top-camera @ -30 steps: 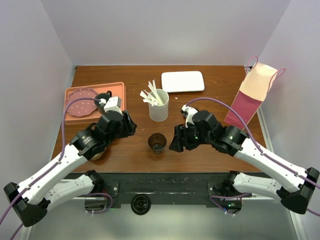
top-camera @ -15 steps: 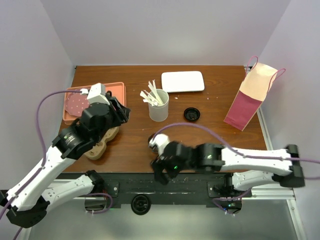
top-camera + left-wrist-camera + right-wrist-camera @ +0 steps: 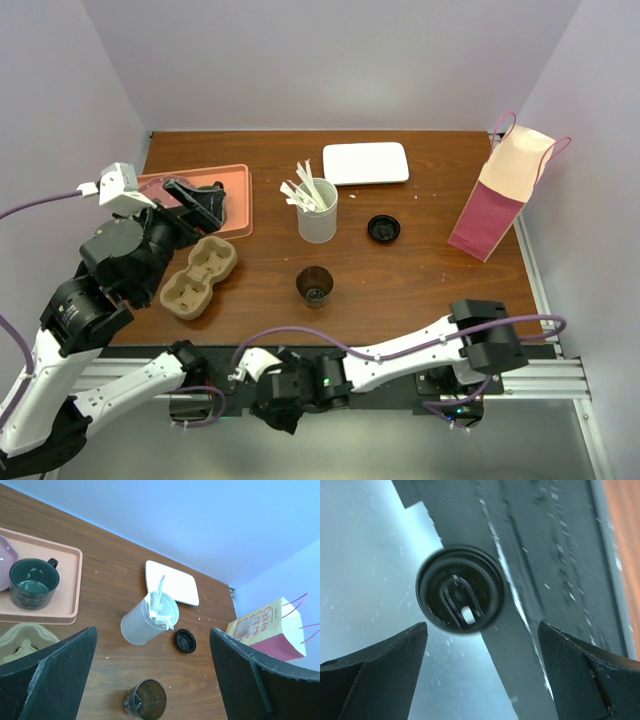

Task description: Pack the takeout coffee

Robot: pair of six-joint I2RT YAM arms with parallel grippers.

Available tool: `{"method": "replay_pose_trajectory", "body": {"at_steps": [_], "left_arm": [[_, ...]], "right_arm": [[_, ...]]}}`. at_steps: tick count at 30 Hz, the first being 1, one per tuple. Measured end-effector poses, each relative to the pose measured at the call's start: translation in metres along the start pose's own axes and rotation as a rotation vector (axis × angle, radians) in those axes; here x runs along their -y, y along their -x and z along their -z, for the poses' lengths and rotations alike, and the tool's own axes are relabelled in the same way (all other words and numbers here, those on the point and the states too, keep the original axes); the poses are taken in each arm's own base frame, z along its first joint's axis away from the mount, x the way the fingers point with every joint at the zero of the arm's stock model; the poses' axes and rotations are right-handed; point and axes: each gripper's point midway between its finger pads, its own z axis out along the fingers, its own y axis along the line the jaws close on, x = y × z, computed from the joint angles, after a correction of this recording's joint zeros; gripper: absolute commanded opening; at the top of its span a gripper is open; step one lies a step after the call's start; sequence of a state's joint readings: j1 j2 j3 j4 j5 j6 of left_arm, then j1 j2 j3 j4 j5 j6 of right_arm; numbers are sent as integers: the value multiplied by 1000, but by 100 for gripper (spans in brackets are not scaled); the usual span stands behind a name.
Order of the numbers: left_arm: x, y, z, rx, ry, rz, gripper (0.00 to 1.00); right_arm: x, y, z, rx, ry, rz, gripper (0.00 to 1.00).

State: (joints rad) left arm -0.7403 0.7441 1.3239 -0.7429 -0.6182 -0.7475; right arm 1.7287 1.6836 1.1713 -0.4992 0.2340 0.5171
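The takeout coffee cup (image 3: 314, 285) (image 3: 146, 700) stands uncovered mid-table, small and dark brown. Its round black lid (image 3: 383, 228) (image 3: 185, 641) lies apart on the wood, to the cup's back right. My left gripper (image 3: 205, 203) (image 3: 152, 645) hangs open high above the table's left side, well away from the cup, and holds nothing. My right gripper (image 3: 277, 409) (image 3: 482, 630) is open and empty. It has dropped in front of the table's front edge and faces a round black fitting (image 3: 460, 590) on the frame.
A white cup of pale stirrers (image 3: 318, 210) stands behind the coffee. At the left are a cardboard cup carrier (image 3: 200, 275) and a peach tray (image 3: 240, 195) with a dark mug (image 3: 32, 582). A white plate (image 3: 366, 162) lies at the back. A paper bag (image 3: 505, 190) stands right.
Both grippers left the cup's sides and opened. The left arm rose and swung back left, uncovering the carrier. The right arm swept down left, in front of the table's front edge.
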Motion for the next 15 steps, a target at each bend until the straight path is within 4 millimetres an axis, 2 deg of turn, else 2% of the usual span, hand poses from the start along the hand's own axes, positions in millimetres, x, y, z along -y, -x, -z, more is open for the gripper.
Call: {"method": "replay_pose_trajectory", "body": {"at_steps": [4, 10, 15], "left_arm": [[-4, 4, 5, 8, 4, 3, 100], [-12, 2, 9, 0, 28, -11, 100], [-15, 4, 12, 6, 30, -9, 100]], "right_arm": [[-17, 0, -17, 2, 0, 47, 95], [-42, 6, -31, 22, 10, 83, 93], [-44, 4, -42, 16, -14, 95, 91]]}}
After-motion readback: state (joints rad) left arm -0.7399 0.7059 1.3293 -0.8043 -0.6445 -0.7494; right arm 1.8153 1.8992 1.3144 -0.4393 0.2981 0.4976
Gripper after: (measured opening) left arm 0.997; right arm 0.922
